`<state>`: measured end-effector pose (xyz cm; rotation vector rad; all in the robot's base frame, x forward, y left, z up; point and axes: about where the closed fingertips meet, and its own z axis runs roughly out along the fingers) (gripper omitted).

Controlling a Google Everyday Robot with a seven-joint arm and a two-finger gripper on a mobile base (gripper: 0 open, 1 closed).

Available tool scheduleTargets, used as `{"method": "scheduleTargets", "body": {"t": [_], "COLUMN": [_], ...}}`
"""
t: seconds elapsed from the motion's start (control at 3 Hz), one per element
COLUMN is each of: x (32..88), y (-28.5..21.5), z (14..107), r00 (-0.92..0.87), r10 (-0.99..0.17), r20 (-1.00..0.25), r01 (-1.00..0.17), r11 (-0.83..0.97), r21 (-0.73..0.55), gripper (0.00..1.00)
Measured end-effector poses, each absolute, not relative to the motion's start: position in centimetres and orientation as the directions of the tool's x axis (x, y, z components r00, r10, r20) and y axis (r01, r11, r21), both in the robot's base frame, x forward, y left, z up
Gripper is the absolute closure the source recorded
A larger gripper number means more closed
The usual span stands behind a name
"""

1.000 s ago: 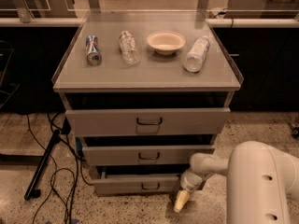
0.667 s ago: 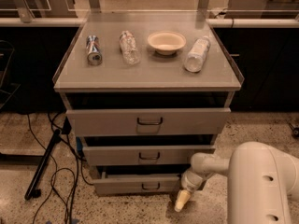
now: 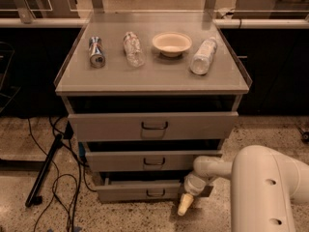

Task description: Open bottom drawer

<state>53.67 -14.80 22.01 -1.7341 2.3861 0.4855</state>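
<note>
Apparently the pincer [image 3: 185, 205] hung low under the table's [image 3: 159, 76] front edge, just right of the bottom drawer [image 3: 130, 191], to reach its handle [image 3: 155, 193]; I could not tell its state.

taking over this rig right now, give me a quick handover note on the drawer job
The tool is low, near the floor, in front of the right end of the bottom drawer and angled downward.
The handle sits at the centre of the drawer front, left of the tool and apart from it.
Done: the arm is at drawer level.
Left: get the tool onto the handle and pull the drawer out. I cannot tell whether the drawer is already out a little.
</note>
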Motion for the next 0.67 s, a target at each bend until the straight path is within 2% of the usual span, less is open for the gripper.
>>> {"method": "scheduleTargets", "body": {"t": [0.67], "x": [52.8], "y": [-14.8], "z": [17.9], "r00": [-0.301], "r10": [-0.918], "r20": [-0.257], "r01": [-0.944], "r11": [0.249], "r21": [0.217], "gripper": [0.0]}}
